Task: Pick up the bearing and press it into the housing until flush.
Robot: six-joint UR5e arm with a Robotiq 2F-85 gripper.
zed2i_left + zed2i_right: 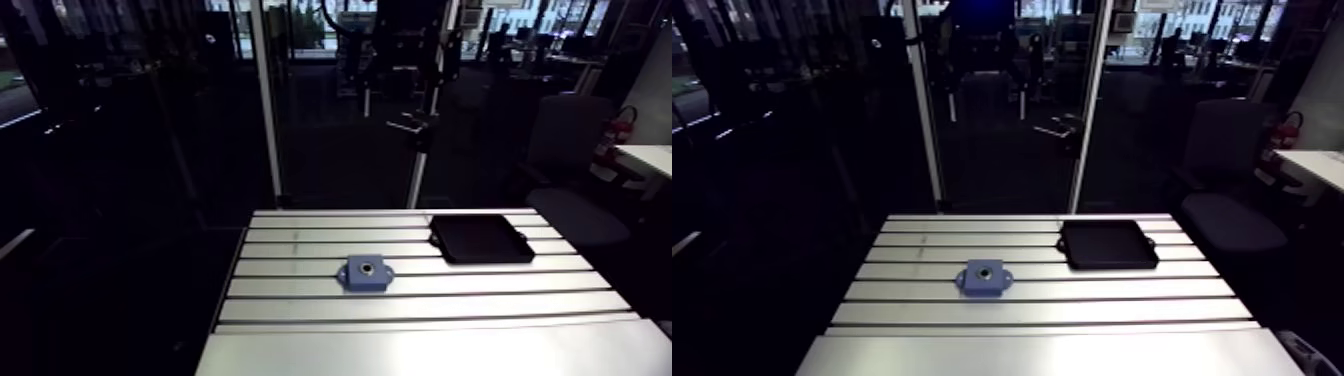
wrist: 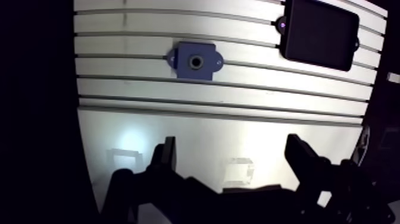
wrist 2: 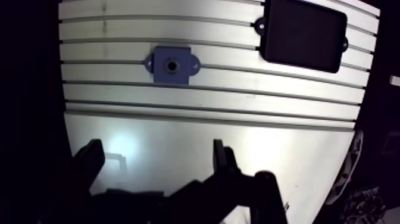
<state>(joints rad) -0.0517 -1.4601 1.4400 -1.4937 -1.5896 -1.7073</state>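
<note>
The housing (image 2: pixel 186 70) is a flat blue block with a small ear on each of two opposite sides. It lies flat, well ahead of the fingers (image 2: pixel 168 156), roughly in line with the gap between them. Its round centre bore faces up and holds a dark, pale-rimmed ring, seemingly the bearing (image 2: pixel 195 61).

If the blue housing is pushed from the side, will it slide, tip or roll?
Probably slide, not tip: the blue housing sits low and flat on the table. Rolling seems unlikely, since its outline is squarish with two small ears. It looks like a rigid block; whether it is fastened down cannot be seen.
</note>
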